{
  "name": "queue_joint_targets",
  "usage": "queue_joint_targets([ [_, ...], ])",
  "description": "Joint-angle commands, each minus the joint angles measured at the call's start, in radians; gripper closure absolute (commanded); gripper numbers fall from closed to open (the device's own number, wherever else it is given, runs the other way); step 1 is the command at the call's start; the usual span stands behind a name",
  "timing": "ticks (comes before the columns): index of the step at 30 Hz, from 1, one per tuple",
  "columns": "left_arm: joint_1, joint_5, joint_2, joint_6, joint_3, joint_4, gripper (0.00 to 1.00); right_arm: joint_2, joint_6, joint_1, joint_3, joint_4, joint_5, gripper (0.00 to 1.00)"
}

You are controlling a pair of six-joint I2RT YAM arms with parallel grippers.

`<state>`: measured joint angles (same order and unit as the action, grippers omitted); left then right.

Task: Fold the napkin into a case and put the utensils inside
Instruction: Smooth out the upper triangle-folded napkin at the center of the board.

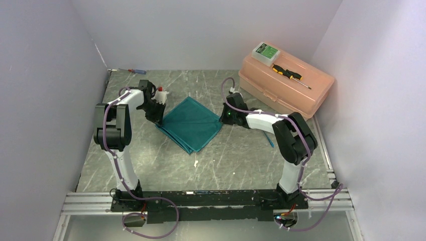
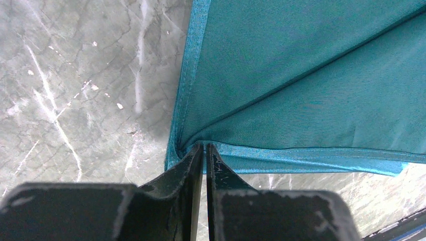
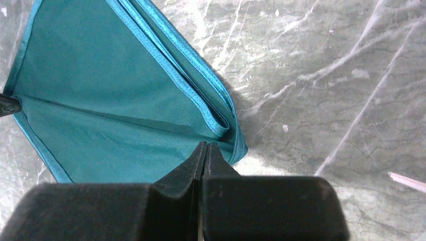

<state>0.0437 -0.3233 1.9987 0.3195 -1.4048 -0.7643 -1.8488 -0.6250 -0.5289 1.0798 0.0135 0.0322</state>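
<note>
While left pincer (image 2: 204,148) and right pincer (image 3: 206,147) each clamp a napkin (image 1: 193,123) corner, lift evenly, cloth taut between them.

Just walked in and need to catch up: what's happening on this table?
Two robot arms are working on a teal napkin that lies partly folded on the table. The left arm has its jaws shut on one corner, and the right arm has its jaws shut on the opposite corner. A blue stick lies loose to the right of the cloth. Nothing is tucked into the cloth yet.
</note>
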Motion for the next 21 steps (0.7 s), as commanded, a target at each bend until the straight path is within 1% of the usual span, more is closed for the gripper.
queue_joint_targets([
  [1,-0.003,0.061,-0.014,0.024,0.035,0.043,0.86,-0.004,0.045,0.008,-0.032,-0.087,0.004,1.00],
  [6,-0.004,0.064,-0.018,0.023,0.041,0.044,0.86,-0.061,0.064,0.046,-0.053,-0.170,0.099,1.00],
  [9,-0.003,0.069,-0.016,0.025,0.042,0.041,0.86,-0.088,0.070,0.065,-0.053,-0.182,0.126,1.00],
  [15,-0.004,0.068,-0.029,0.021,0.047,0.047,0.86,-0.031,0.087,0.075,-0.086,-0.193,0.153,1.00],
  [19,-0.003,0.024,-0.034,-0.011,0.019,-0.005,0.85,0.004,0.102,0.076,-0.077,-0.183,0.203,1.00],
  [20,-0.005,0.002,-0.040,-0.019,0.004,-0.029,0.84,0.012,0.107,0.074,-0.072,-0.175,0.211,0.98],
  [21,-0.010,-0.024,-0.045,-0.029,-0.010,-0.055,0.83,0.021,0.114,0.074,-0.066,-0.165,0.213,0.93],
])
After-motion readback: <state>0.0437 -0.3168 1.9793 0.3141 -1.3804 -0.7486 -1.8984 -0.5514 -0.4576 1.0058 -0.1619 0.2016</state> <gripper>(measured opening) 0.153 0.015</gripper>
